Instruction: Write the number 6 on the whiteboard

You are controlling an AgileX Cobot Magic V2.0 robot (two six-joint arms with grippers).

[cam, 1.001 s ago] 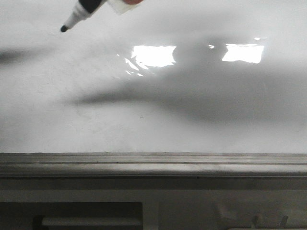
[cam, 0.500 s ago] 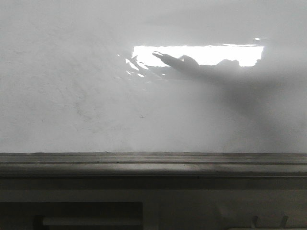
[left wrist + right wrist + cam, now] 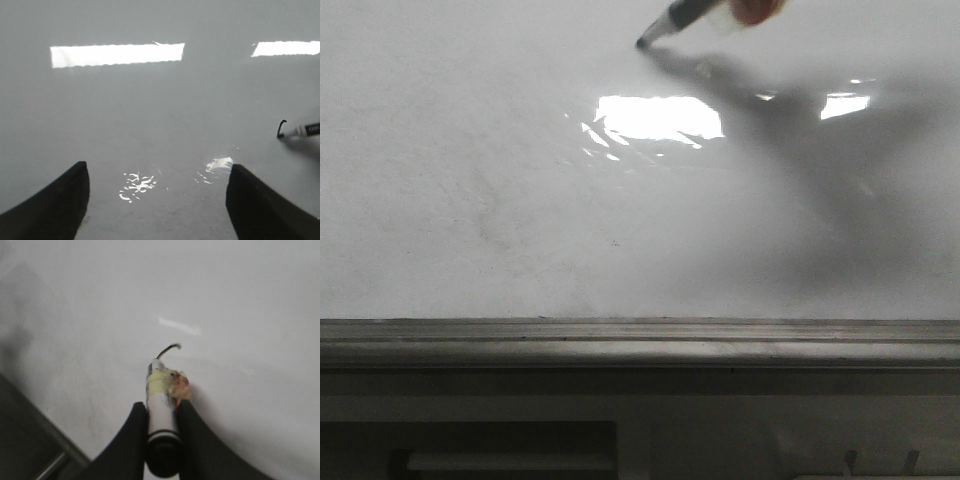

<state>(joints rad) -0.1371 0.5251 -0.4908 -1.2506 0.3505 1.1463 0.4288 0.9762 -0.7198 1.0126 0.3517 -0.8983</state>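
Nothing here can be read. The marker [image 3: 306, 130] carries a dark band of print, too small to make out. On the whiteboard [image 3: 150, 110] there is only a short black hooked stroke [image 3: 282, 127], no finished numeral

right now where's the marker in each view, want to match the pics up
Front view: the marker enters at the top edge, right of centre, tip on the whiteboard.
Left wrist view: it pokes in at the right edge, beside a short black stroke.
Right wrist view: bottom centre, clamped in the right gripper.
Shared landmark: that fresh black stroke at the marker tip, hidden in the front view.
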